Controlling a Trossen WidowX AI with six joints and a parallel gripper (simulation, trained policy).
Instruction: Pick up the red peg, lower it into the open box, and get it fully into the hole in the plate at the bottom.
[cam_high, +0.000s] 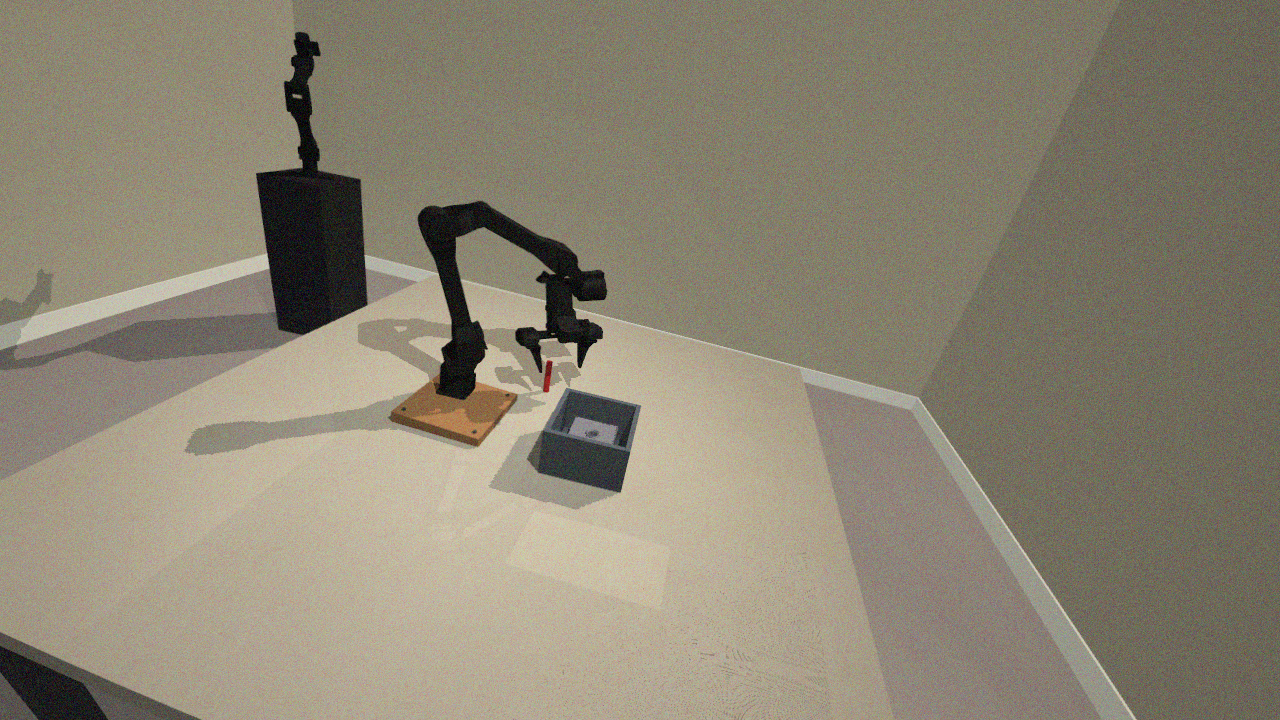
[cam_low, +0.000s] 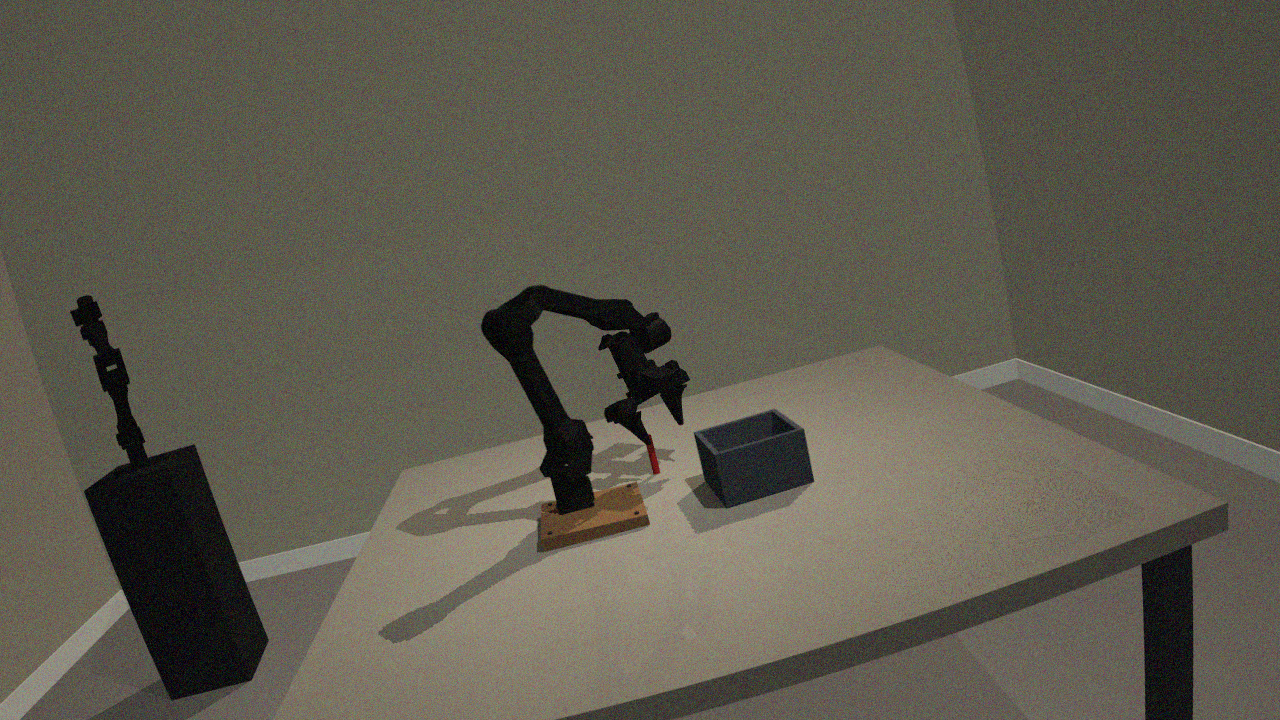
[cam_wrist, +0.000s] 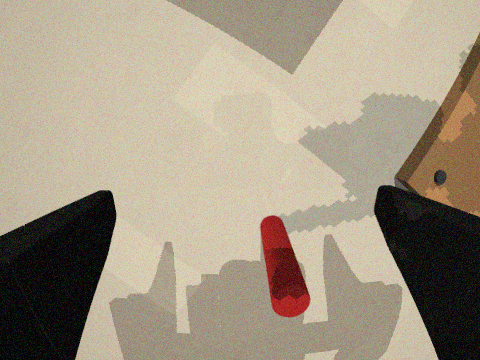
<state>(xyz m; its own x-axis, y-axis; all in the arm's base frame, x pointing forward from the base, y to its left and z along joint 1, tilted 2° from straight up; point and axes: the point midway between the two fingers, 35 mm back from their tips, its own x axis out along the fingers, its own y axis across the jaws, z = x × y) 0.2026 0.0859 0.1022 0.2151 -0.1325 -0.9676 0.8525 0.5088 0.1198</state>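
Black two-finger gripper (cam_high: 561, 368) (cam_low: 665, 431) (cam_wrist: 250, 202) is wide open, nothing between its fingers. It hangs fingers-down above the table, on the black six-joint arm (cam_high: 452, 277) (cam_low: 542, 385).

Slim red cylindrical peg (cam_high: 547, 376) (cam_low: 654, 454) (cam_wrist: 284, 270) stands upright on the pale beige table (cam_high: 358, 573) (cam_low: 895, 501) (cam_wrist: 165, 165), outside the box, below the gripper. Wrist view has it in the gap between the fingertips, off to one side; a shadow crosses its middle. In the exterior view one fingertip overlaps the peg top; can't tell from that whether they touch.

Open-topped dark blue-grey rectangular box (cam_high: 583, 461) (cam_low: 762, 470) sits near the peg. Light-grey plate (cam_high: 582, 425) with a round hole lies at its bottom, peg not in it.

Arm's base is bolted to a square orange-brown wooden board (cam_high: 490, 426) (cam_low: 617, 526) (cam_wrist: 462, 165), near the peg, well short of the table edge.
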